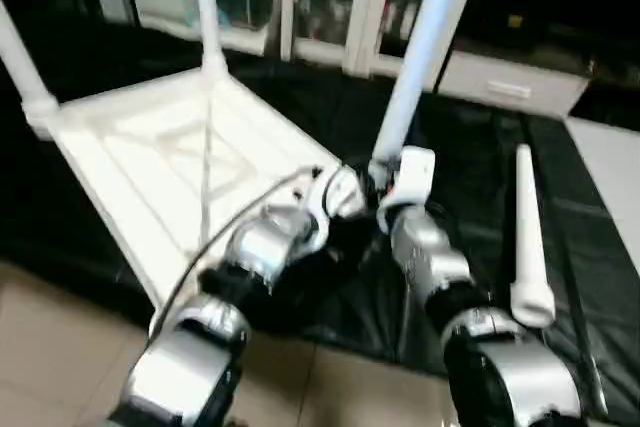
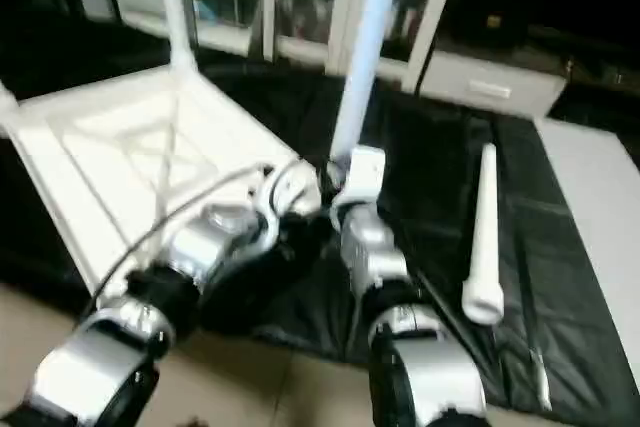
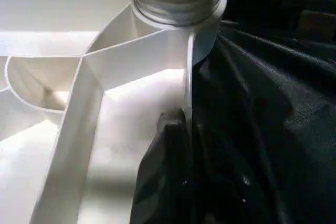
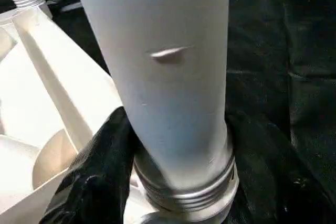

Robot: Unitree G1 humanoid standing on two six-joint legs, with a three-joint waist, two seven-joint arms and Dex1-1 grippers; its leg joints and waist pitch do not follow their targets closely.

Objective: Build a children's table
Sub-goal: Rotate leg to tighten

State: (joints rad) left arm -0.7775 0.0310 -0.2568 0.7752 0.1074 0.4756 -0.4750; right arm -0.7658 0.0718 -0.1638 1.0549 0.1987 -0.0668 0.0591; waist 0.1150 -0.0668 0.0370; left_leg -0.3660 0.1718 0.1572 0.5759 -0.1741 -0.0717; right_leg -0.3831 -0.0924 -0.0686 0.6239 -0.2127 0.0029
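A: Right gripper [image 4: 131,145] first. State?

B: Clamped round the base of the third leg [image 1: 418,57], just above its threaded collar. A black finger [image 4: 89,182] presses the tube's side in the right wrist view. The leg stands nearly upright in the near corner socket [image 3: 176,3], tilted slightly away from vertical.

A: Left gripper [image 3: 170,140]?

B: Pinching the tabletop's [image 1: 150,162] outer rim wall, just beside that same socket. One finger [image 3: 163,171] lies against the rim's inner face; the other side is dark against the black cover, so I judge a pinch rather than see both pads.

A: Rest of the parts?

B: Tabletop lies underside up on the black-covered worktop [image 1: 470,157], ribs showing. Two legs already stand in the far sockets: one at the far corner [image 1: 205,7], one at the left corner [image 1: 20,62]. The fourth leg [image 1: 527,237] lies loose on the cover, well apart to the right.

A: Collar seated?

B: Thread rings still show above the socket mouth, so probably not fully home.

A: Risks?

B: Judgement only. The tilt could cross-thread or jam the collar if it is turned or pushed as it stands. The left pinch is narrow; if it slips, the tabletop may rotate with the leg or slide on the slick cover. The loose leg could roll if nudged.
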